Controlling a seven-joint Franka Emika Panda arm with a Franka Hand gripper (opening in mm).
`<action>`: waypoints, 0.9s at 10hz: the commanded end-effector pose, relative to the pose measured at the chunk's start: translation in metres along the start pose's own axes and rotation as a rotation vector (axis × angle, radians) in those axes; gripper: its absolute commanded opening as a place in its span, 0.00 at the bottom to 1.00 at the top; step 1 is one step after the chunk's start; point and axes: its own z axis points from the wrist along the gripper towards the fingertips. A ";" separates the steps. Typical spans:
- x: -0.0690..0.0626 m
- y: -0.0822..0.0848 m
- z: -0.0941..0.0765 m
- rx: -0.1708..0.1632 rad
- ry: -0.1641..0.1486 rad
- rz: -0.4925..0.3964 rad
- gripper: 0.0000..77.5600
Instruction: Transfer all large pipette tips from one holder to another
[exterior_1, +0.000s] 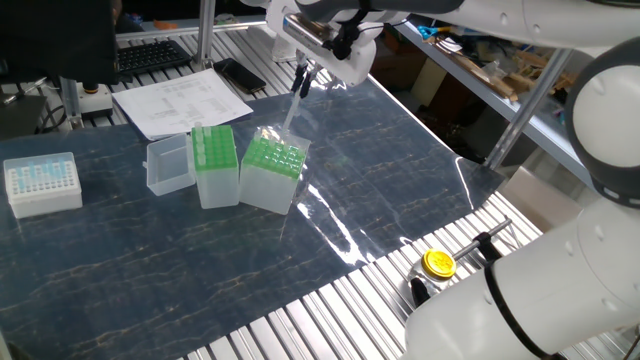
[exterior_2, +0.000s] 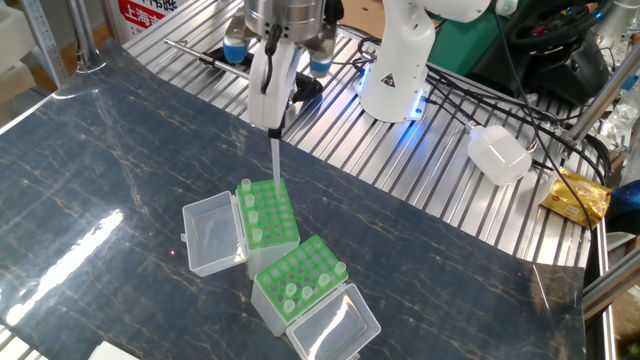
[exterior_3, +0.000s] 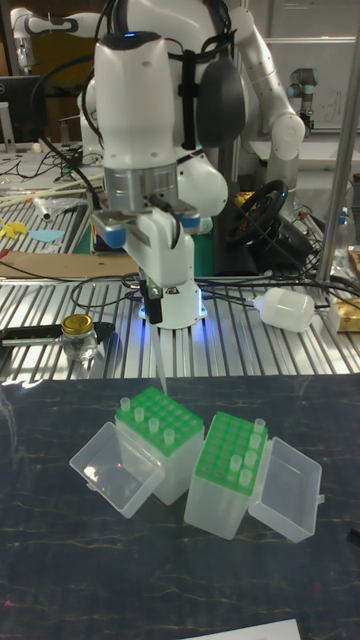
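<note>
White box of pale-blue tips (exterior_1: 42, 184) at table's left side. Printed paper sheets (exterior_1: 182, 101), keyboard (exterior_1: 151, 55) behind. Yellow-lidded jar (exterior_1: 437, 264) on slatted metal; white plastic bottle (exterior_2: 499, 155) lies on its side.
</note>
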 end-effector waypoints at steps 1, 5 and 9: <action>0.017 0.018 0.000 -0.030 0.027 0.107 0.01; 0.021 0.021 0.001 -0.029 0.029 0.121 0.01; 0.023 0.020 0.000 -0.024 0.023 0.068 0.01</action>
